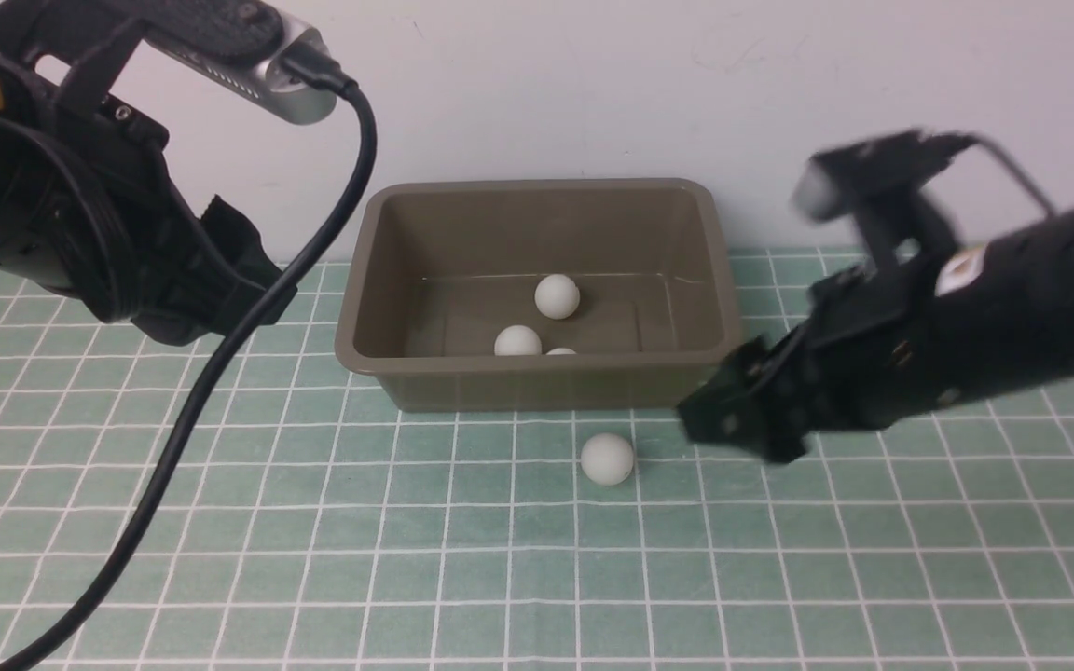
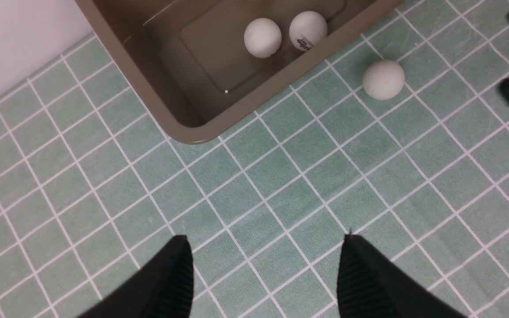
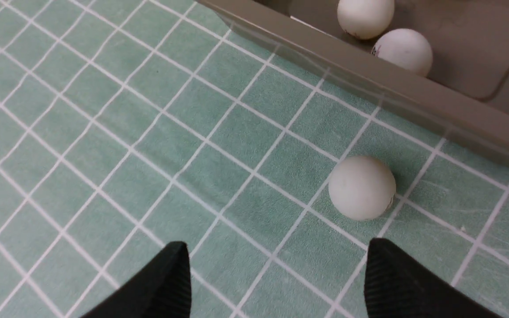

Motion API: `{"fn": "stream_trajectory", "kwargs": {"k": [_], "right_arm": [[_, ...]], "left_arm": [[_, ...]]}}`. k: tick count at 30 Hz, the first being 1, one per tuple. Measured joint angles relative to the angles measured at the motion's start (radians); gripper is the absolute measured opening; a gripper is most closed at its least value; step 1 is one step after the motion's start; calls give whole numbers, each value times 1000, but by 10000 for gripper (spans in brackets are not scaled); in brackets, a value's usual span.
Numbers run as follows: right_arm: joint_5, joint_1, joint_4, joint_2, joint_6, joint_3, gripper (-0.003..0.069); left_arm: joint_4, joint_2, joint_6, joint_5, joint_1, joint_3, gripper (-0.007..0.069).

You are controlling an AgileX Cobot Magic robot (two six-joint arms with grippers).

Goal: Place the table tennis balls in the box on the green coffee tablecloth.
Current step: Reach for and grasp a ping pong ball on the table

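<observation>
Loose ball is lying on the green coffee tablecloth, just in front of the box, near its front wall but not touching it. Three other balls are sitting inside the box: one mid-floor, one closer to the front wall, and a third mostly hidden behind that wall.

Right gripper is hovering low over the cloth, on the right of the loose ball & near it. Its fingers are standing apart w/ nothing btw them. In the right wrist view the ball is sitting ahead of the tips, off-centre, closer to one finger than the other, touching neither. In the front view this gripper is showing blurred.

Left gripper is hanging over bare cloth, jaws apart & empty, w/ the loose ball well ahead of its tips and off to one side.
</observation>
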Motion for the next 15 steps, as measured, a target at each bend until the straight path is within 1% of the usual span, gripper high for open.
{"fn": "stream_trajectory", "kwargs": {"k": [6,15], "right_arm": [[-144,13,7,151,45,0,475],[-281,13,16,235,61,0,481]], "left_arm": [[0,0,-1,2,0,0,395],[0,0,-2,2,0,0,395]]}}
